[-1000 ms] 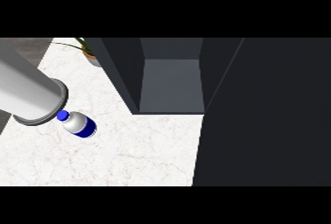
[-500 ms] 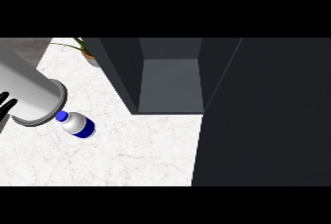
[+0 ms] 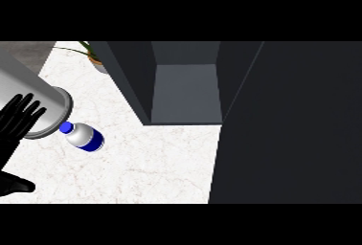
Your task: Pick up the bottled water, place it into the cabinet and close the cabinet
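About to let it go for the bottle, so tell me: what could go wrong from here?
1. The bottled water stands close to the grey cylinder; swinging the open left hand in could tip it over or roll it away.
2. The open cabinet door juts out over the counter, narrowing the path to the cabinet opening; the bottle may clip it.
3. The right hand shows nowhere, so closing the door cannot be checked yet.
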